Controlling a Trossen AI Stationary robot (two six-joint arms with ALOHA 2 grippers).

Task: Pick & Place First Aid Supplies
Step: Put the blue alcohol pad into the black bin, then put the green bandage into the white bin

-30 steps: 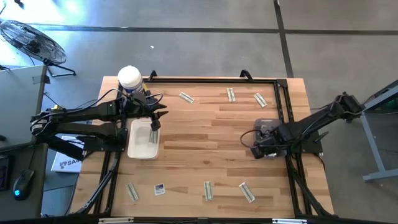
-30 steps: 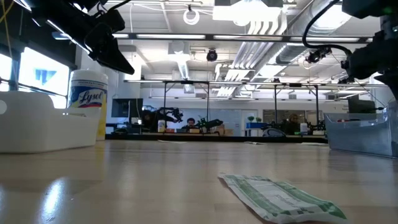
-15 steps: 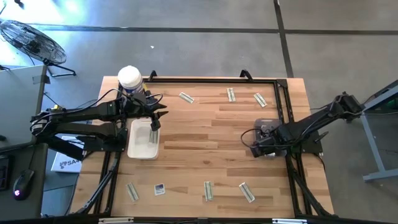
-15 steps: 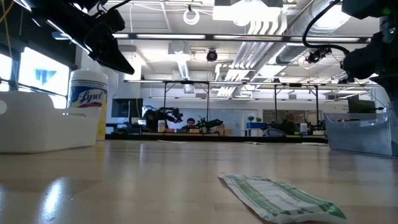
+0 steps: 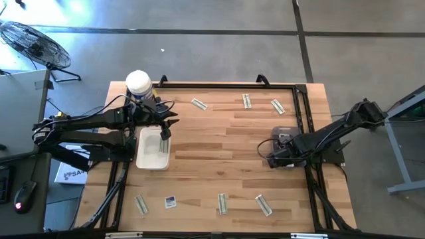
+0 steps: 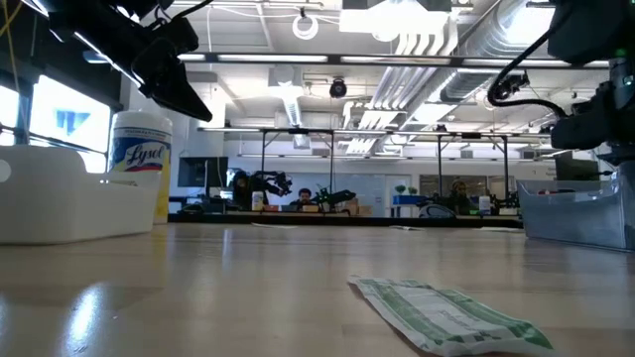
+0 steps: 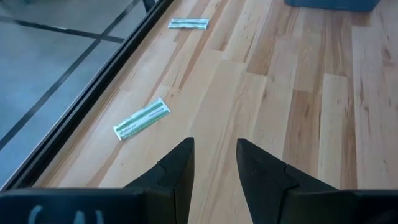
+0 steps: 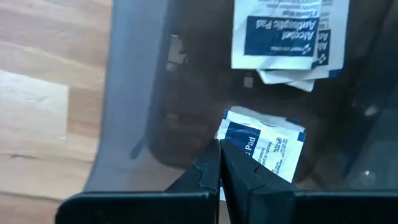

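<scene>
White-lidded yellow canister [image 5: 138, 82] beside white tray [image 5: 152, 148].

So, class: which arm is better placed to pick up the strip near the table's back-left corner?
Left: its gripper hangs over the white tray, nearest that strip; the right gripper is at the clear bin.

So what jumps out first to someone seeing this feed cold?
Probably the right gripper, shut, inside the dark clear bin at the table's right edge, over white alcohol-pad packets. Next, the left gripper, slightly open, above the white tray near the white-lidded canister, with greenish strips scattered around.
</scene>
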